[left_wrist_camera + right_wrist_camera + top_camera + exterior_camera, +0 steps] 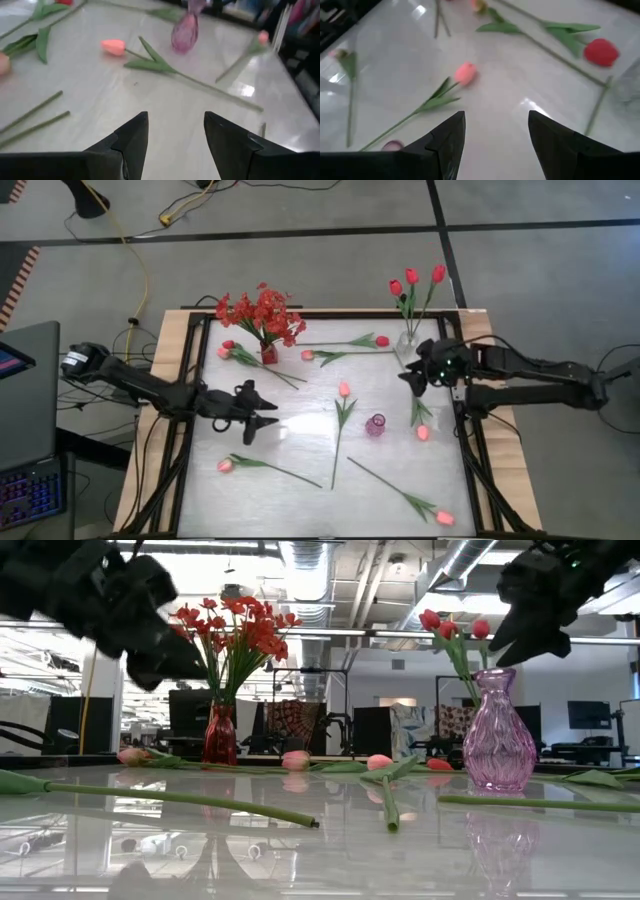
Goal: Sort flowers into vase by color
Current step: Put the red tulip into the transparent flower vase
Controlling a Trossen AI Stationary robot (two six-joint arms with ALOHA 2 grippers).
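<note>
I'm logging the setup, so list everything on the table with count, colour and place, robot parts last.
Red vase: one, far left, holds a bushy spray of red blossoms.
Clear vase: one, far right, holds three red tulips.
Pink vase: one, empty, right of centre.
Loose red tulips: two, one just left of the clear vase, one by the red vase.
Loose pink tulips: at least six, scattered, for example.
Left gripper: open, empty, over the table's left.
Right gripper: open, empty, near the clear vase.
</note>
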